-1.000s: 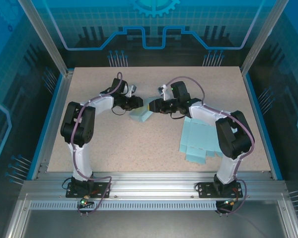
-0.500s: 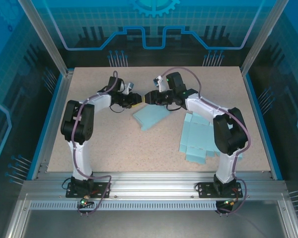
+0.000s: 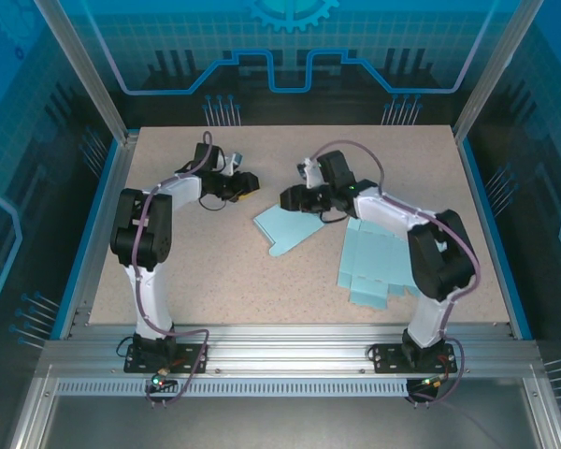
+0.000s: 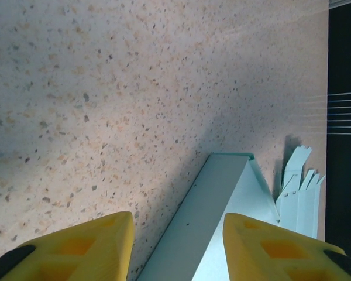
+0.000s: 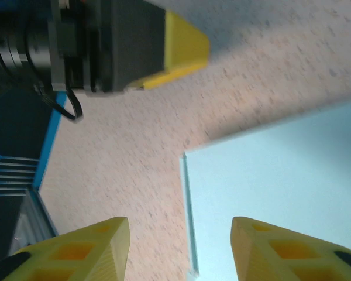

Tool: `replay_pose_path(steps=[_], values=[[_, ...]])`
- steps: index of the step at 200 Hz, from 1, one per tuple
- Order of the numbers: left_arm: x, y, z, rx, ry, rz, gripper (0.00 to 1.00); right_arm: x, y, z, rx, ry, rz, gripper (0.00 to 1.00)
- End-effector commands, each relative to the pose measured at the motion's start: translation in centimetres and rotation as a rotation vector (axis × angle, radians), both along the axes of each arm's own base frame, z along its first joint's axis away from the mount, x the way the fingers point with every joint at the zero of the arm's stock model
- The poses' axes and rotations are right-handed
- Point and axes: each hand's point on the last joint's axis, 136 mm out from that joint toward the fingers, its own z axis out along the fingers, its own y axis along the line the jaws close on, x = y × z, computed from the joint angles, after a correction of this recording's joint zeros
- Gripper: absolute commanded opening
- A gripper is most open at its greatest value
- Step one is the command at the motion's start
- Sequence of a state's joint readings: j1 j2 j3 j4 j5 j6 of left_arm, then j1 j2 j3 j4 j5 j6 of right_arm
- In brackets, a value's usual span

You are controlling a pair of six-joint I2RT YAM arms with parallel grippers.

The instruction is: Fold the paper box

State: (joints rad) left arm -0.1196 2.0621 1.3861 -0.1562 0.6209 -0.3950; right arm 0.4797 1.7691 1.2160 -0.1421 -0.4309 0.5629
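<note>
Judging by how things lie, the fold is barely begun. In the overhead view the paper box (image 3: 290, 227) sits just left of the frame's centre. It is a pale blue piece lying low on the table (image 3: 206, 281), with 1 tab poking toward the lower left. Whether it is a single layer or a sleeve pressed flat I cannot tell, but a narrow side wall stands up and nothing looks closed. At centre right, partly under the right arm, lies a stack of flat blanks (image 3: 374, 267), all unfolded.

Neither arm holds anything. The left gripper (image 3: 247, 183) hangs up and to the left of the box, clear of it. In its wrist view its 2 yellow fingers (image 4: 93, 246) spread wide along the bottom edge, with the box (image 4: 222, 222) running up between them from the lower middle and not pinched. The right gripper (image 3: 285, 198) hovers just above the box's upper edge. Its own camera shows its fingers (image 5: 88, 252) equally wide at the bottom of the frame, the box's corner (image 5: 281, 187) at right and the left gripper (image 5: 134, 47) at upper left.

Nearly all of the work looks to be ahead: taking hold of the sheet, raising the other sides along their creases, and tucking the tabs.
</note>
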Motion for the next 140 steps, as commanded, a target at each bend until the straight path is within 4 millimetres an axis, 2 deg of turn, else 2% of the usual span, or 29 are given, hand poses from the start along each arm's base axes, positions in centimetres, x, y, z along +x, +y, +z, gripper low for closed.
replay_pose_path(steps=[1, 34, 58, 65, 113, 140], values=[[-0.6, -0.5, 0.0, 0.05, -0.029, -0.065, 0.46, -1.8, -2.3, 0.2, -0.019, -0.032, -0.119, 0.58], [-1.0, -2.2, -0.2, 0.095, -0.052, -0.11, 0.45, -5.7, -4.5, -4.1, 0.021, 0.047, -0.246, 0.74], [-1.0, -3.3, -0.3, 0.103, -0.056, -0.133, 0.41, -6.5, -4.8, -6.5, 0.059, 0.109, -0.291, 0.81], [-1.0, -3.5, -0.3, 0.103, -0.056, -0.136, 0.41, -6.3, -4.5, -6.5, 0.089, 0.106, -0.291, 0.81], [-1.2, -4.3, -0.9, 0.099, -0.036, -0.15, 0.36, -4.5, -1.2, -7.8, 0.256, 0.119, -0.24, 0.74], [-1.1, -4.4, -1.5, 0.099, -0.017, -0.152, 0.32, -3.8, -0.2, -7.8, 0.29, 0.102, -0.223, 0.64]])
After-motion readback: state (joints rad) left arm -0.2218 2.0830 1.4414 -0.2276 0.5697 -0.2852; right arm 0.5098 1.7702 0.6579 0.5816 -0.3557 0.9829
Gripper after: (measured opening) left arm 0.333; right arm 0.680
